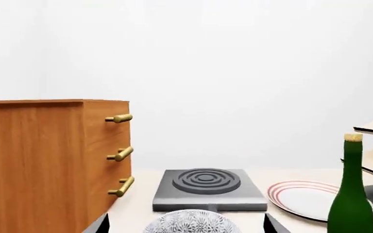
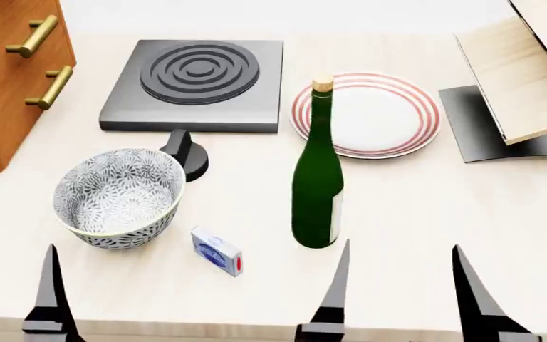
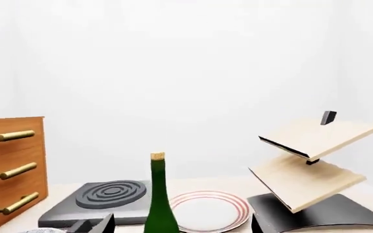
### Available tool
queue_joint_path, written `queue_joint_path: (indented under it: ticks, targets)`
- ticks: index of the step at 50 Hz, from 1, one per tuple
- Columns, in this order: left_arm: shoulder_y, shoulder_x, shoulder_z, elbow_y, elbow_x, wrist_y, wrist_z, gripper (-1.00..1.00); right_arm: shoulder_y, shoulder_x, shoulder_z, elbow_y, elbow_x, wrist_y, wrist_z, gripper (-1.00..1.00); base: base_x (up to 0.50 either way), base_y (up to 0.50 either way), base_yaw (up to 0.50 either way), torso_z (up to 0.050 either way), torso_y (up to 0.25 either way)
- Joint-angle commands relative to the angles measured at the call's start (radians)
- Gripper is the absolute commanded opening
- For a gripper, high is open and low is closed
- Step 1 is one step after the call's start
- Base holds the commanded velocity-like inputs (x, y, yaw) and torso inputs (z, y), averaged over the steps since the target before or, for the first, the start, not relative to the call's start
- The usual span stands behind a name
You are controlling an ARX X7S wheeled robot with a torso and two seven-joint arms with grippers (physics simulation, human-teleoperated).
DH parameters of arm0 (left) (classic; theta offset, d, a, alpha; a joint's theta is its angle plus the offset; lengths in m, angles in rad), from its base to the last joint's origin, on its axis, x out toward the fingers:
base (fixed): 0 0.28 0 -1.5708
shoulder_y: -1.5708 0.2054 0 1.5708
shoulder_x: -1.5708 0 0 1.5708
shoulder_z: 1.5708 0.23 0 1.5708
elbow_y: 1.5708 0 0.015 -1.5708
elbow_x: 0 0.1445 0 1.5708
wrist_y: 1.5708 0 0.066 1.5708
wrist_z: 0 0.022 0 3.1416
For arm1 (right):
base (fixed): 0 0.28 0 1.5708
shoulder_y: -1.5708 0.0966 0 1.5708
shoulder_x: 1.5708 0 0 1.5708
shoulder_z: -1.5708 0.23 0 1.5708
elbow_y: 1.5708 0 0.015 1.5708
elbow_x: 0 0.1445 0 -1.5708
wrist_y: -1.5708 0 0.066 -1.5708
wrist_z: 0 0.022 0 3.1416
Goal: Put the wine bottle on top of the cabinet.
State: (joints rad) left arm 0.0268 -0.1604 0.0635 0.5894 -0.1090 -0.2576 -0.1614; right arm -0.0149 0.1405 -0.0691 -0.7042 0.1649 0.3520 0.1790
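while upright, wine bottle (image 2: 318, 187) just beyond right gripper (image 2: 402, 285)

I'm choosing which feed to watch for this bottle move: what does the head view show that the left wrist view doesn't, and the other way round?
Only the head view shows the small blue-and-white box, the stove's black knob and the right gripper, jaws apart. Only the left wrist view shows the cabinet's top edge and third handle. Both show the wine bottle, hotplate, striped plate, patterned bowl and wooden rack.
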Motion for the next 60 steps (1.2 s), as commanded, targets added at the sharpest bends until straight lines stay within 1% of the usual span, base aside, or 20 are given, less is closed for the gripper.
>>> queue_joint_path:
  ticks: [1,4,7,10,12,16,18,20,23,24,27,29,31,33,37,40,43,50,52,60]
  targets:
    - [-0.003,-0.021,0.015,0.205,-0.007,-0.112,-0.026,1.0,0.034,0.019,0.032,-0.224,0.062,0.152,0.041,1.0,0.0,0.0,0.0,0.0,0.0]
    - [-0.009,-0.026,0.018,0.248,-0.009,-0.139,-0.03,1.0,0.049,0.024,0.042,-0.258,0.074,0.177,0.052,1.0,0.0,0.0,0.0,0.0,0.0]
    - [-0.016,-0.054,0.061,0.3,0.067,-0.165,-0.047,1.0,0.064,0.031,0.048,-0.309,0.09,0.218,0.066,1.0,0.0,0.0,0.0,0.0,0.0]
    - [-0.033,-0.061,0.082,0.366,0.081,-0.219,-0.052,1.0,0.08,0.048,0.047,-0.341,0.116,0.24,0.092,1.0,0.0,0.0,0.0,0.0,0.0]
    - [-0.045,-0.059,0.085,0.409,0.074,-0.257,-0.052,1.0,0.097,0.158,-0.001,-0.343,0.211,0.191,0.224,1.0,0.0,0.0,0.0,0.0,0.0]
    - [-0.061,-0.07,0.11,0.457,0.096,-0.291,-0.057,1.0,0.191,0.456,-0.186,-0.343,0.399,0.041,0.563,1.0,0.0,0.0,0.0,0.0,0.0]
    - [-0.061,-0.078,0.121,0.457,0.097,-0.283,-0.064,1.0,0.23,0.537,-0.257,-0.342,0.43,-0.015,0.651,1.0,0.0,0.0,0.0,0.0,0.0]
    - [-0.063,-0.086,0.125,0.457,0.088,-0.281,-0.074,1.0,0.255,0.579,-0.302,-0.342,0.441,-0.044,0.696,1.0,0.0,0.0,0.0,0.0,0.0]
    - [-0.067,-0.106,0.136,0.457,0.077,-0.281,-0.097,1.0,0.269,0.597,-0.325,-0.335,0.437,-0.052,0.72,1.0,0.0,0.0,0.0,0.0,0.0]
    - [-0.069,-0.112,0.141,0.457,0.075,-0.283,-0.106,1.0,0.264,0.589,-0.324,-0.333,0.42,-0.089,0.711,1.0,0.0,0.0,0.0,0.0,0.0]
    - [-0.076,-0.133,0.155,0.457,0.06,-0.285,-0.134,1.0,0.327,0.627,-0.385,-0.342,0.433,-0.077,0.766,1.0,0.0,0.0,0.0,0.0,0.0]
    - [-0.082,-0.153,0.171,0.457,0.047,-0.283,-0.159,1.0,0.371,0.666,-0.439,-0.342,0.44,-0.111,0.813,1.0,0.0,0.0,0.0,0.0,0.0]
    - [-0.088,-0.181,0.19,0.457,0.026,-0.281,-0.195,1.0,0.376,0.683,-0.464,-0.339,0.438,-0.151,0.822,1.0,0.0,0.0,0.0,0.0,0.0]
    - [-0.101,-0.222,0.211,0.457,-0.008,-0.276,-0.246,1.0,0.372,0.693,-0.47,-0.339,0.435,-0.179,0.825,1.0,0.06,0.0,0.0,0.0,0.0]
    - [-0.145,-0.335,0.275,0.457,-0.1,-0.259,-0.391,1.0,0.389,0.708,-0.491,-0.335,0.445,-0.191,0.843,1.0,0.49,0.0,0.0,0.0,0.0]
    - [-0.202,-0.44,0.351,0.457,-0.182,-0.231,-0.526,1.0,0.4,0.715,-0.505,-0.337,0.446,-0.194,0.852,1.0,0.5,0.0,0.0,0.0,0.0]
    - [-0.237,-0.492,0.395,0.457,-0.223,-0.215,-0.595,1.0,0.415,0.726,-0.525,-0.339,0.449,-0.202,0.864,1.0,0.5,0.0,0.0,0.0,0.0]
    - [-0.272,-0.534,0.439,0.454,-0.256,-0.198,-0.652,1.0,0.483,0.771,-0.61,-0.339,0.459,-0.241,0.913,1.0,0.5,0.0,0.0,0.0,0.0]
    - [-0.3,-0.564,0.477,0.457,-0.273,-0.182,-0.692,1.0,0.515,0.791,-0.645,-0.341,0.472,-0.255,0.936,1.0,0.5,0.0,0.0,0.0,0.0]
    - [-0.351,-0.612,0.536,0.455,-0.312,-0.155,-0.761,1.0,0.53,0.798,-0.674,-0.331,0.472,-0.265,0.948,1.0,0.5,0.0,0.0,0.0,0.0]
